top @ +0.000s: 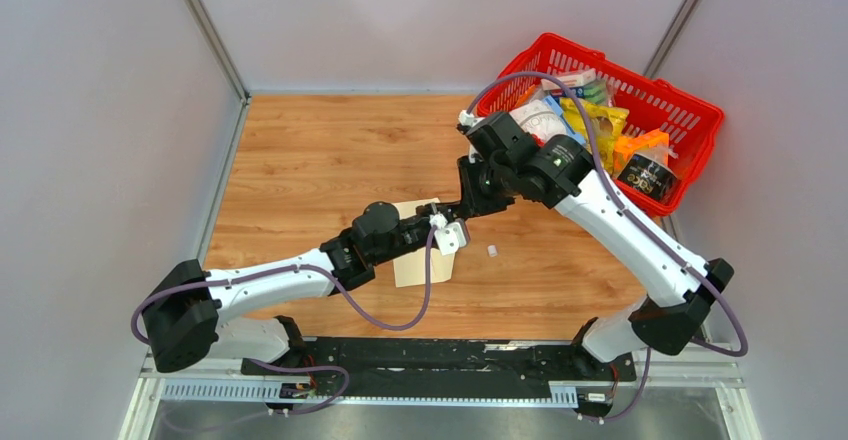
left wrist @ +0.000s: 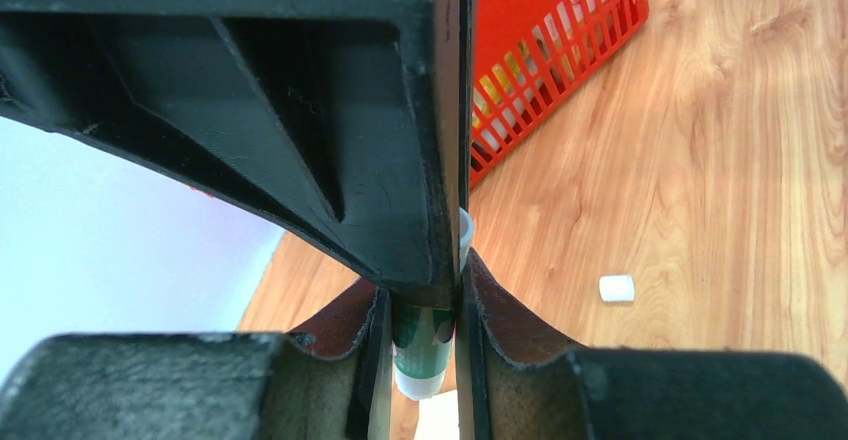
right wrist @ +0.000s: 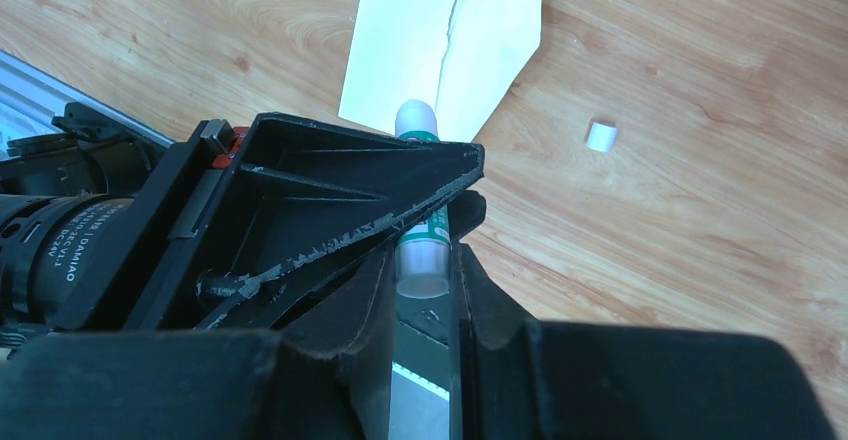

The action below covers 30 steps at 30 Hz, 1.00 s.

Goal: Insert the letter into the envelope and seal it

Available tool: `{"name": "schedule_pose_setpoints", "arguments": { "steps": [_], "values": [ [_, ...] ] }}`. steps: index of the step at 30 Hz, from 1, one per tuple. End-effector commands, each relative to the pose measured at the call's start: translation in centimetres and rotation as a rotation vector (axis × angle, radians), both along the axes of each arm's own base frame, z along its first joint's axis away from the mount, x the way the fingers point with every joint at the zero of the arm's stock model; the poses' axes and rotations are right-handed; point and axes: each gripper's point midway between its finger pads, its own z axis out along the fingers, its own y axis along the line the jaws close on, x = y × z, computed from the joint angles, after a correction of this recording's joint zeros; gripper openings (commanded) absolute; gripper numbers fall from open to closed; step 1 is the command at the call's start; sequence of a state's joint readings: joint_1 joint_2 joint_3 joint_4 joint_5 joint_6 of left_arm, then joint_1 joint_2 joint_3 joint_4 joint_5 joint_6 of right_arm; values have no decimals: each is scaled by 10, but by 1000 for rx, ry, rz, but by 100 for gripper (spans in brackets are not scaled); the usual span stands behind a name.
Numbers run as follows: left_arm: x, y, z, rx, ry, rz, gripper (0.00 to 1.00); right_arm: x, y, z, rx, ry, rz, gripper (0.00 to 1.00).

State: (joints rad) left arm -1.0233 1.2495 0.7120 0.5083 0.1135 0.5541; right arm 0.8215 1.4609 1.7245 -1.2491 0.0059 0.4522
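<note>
A white glue stick with a green label (right wrist: pixel 424 235) is clamped in the right gripper (right wrist: pixel 428 260). The left gripper (left wrist: pixel 423 330) grips the same stick too. The pale cream paper envelope (right wrist: pixel 440 30) lies flat on the wooden table (right wrist: pixel 700 220) beneath the grippers, near a small white cap (right wrist: pixel 600 135).

Robot lab cell: grey panel walls (top: pixel 100 110), aluminium frame posts (top: pixel 205 25), wood-grain tabletop (top: pixel 320 150), bolted arm rail (top: pixel 430 355)

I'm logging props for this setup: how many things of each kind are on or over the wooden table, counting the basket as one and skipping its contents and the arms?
envelope: 1
glue stick: 1
small white piece: 1
red basket: 1
Total: 4
</note>
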Motion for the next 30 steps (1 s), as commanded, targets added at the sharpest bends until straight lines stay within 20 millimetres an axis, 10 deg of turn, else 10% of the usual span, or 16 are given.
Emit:
{"name": "schedule_pose_setpoints", "arguments": {
  "steps": [1,11,22,30],
  "values": [
    [3,-7,19,-46,-3,3,18,0,20,16,76,-4,20,0],
    [6,-8,16,-51,-4,11,1,-1,28,17,22,-24,21,2],
    [14,16,16,-272,140,159,0,17,13,66,172,-166,-67,74],
    [27,48,18,-542,388,277,0,38,-30,87,302,-294,-251,80]
  ]
}}
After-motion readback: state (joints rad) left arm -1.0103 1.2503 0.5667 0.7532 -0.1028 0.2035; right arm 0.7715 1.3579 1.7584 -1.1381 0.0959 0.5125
